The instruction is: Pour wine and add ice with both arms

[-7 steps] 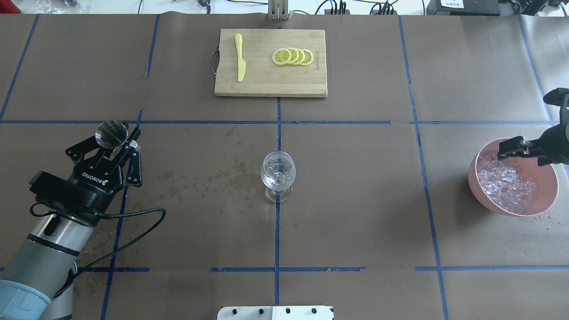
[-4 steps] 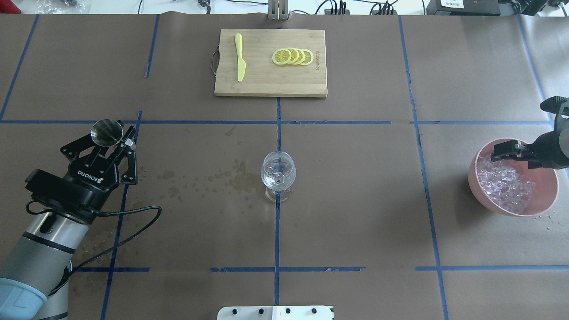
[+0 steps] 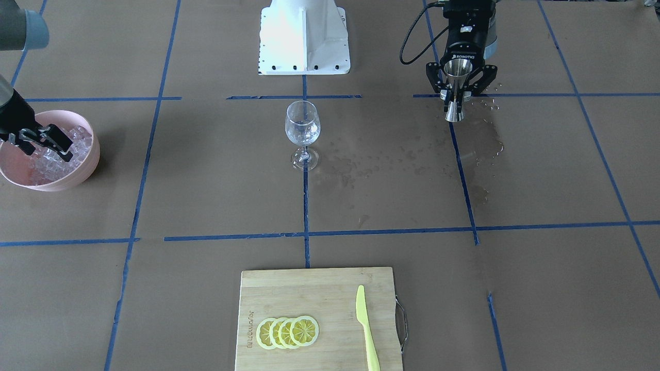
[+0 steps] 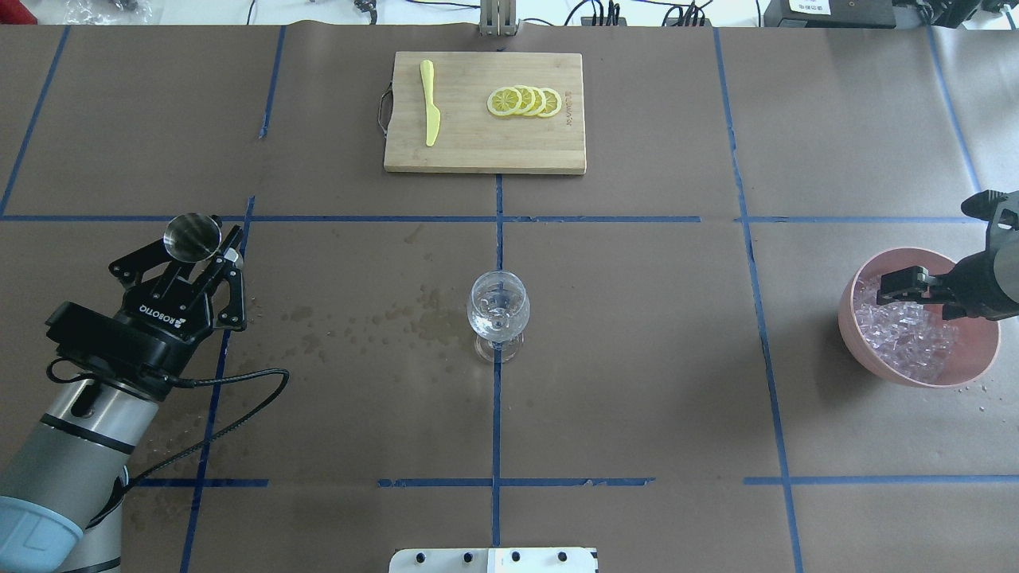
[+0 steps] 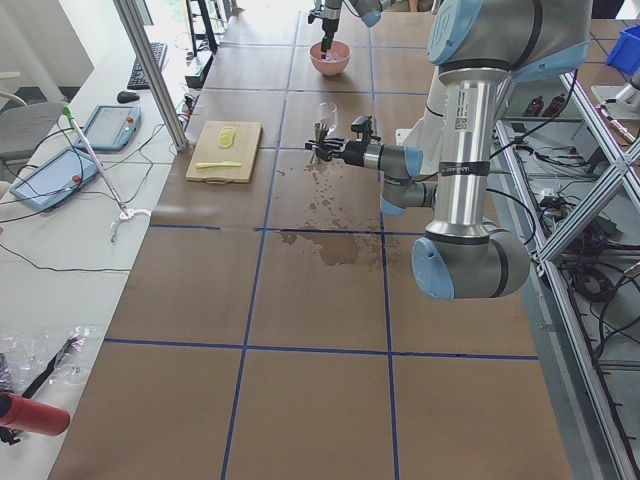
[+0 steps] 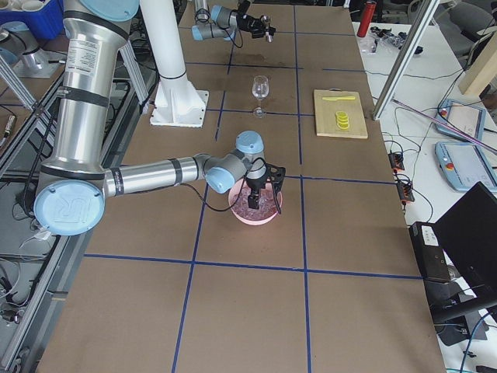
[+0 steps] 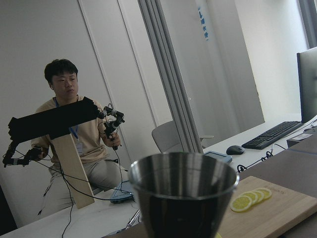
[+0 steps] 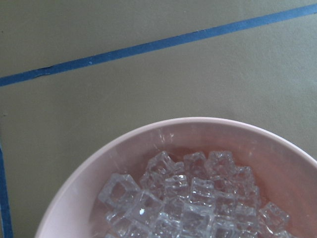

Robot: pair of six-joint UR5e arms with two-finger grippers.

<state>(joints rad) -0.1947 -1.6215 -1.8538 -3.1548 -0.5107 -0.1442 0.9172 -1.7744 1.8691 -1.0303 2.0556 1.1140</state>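
The ice [image 4: 907,334] is a glittering heap of small clear cubes that fills a pink bowl [image 4: 845,318] well in from the table's [image 4: 637,382] right edge. In the right wrist view each cube [image 8: 188,198] shows glassy with hollow-looking faces. The right gripper [image 3: 46,149] hangs over the heap with its fingers [image 3: 61,143] apart and their tips down at the cubes. Whether they touch or hold a cube cannot be made out, and the overhead frame cuts most of that arm off. The wine itself is hard to see. The steel jigger [image 4: 192,237] is held upright in the air, well in from the table's left edge, clamped at its waist by the left gripper [image 3: 456,98]. From above its upper cup looks only grey and shiny. In the left wrist view the rim [image 7: 183,168] hides the inside, so no liquid level can be read. Wet stains [image 3: 484,139] spread on the brown paper just beside the jigger. A clear stemmed glass [image 4: 497,306] stands at the table's middle, well apart from both grippers.
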